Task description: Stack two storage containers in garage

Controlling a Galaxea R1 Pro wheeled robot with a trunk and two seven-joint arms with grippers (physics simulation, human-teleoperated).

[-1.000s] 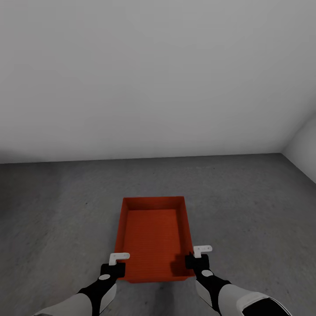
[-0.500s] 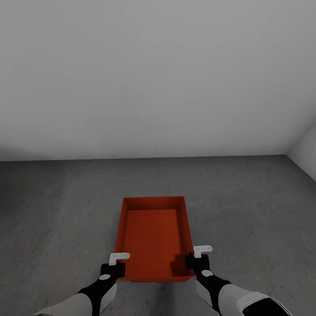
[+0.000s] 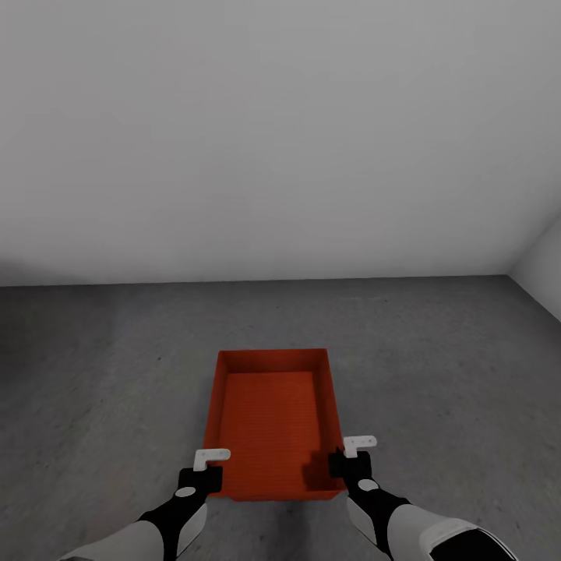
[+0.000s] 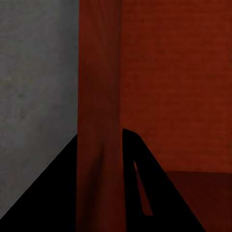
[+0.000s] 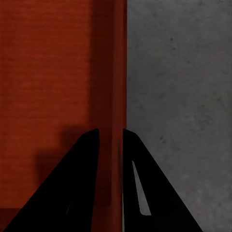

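One orange-red storage container, open-topped and empty, sits level in front of me over the dark grey floor of the garage. I cannot tell whether it touches the floor. My left gripper is shut on its left wall near the near corner. My right gripper is shut on its right wall. In the left wrist view the black fingers clamp the thin red wall. The right wrist view shows the same pinch, fingers either side of the wall.
A plain white-grey wall stands a few container lengths ahead. A side wall meets it at the far right. Bare concrete floor spreads to both sides of the container.
A second ago the far-right wall corner sat slightly further left, so the camera turned a little. Since half a second ago nothing has moved; both grippers keep their hold.
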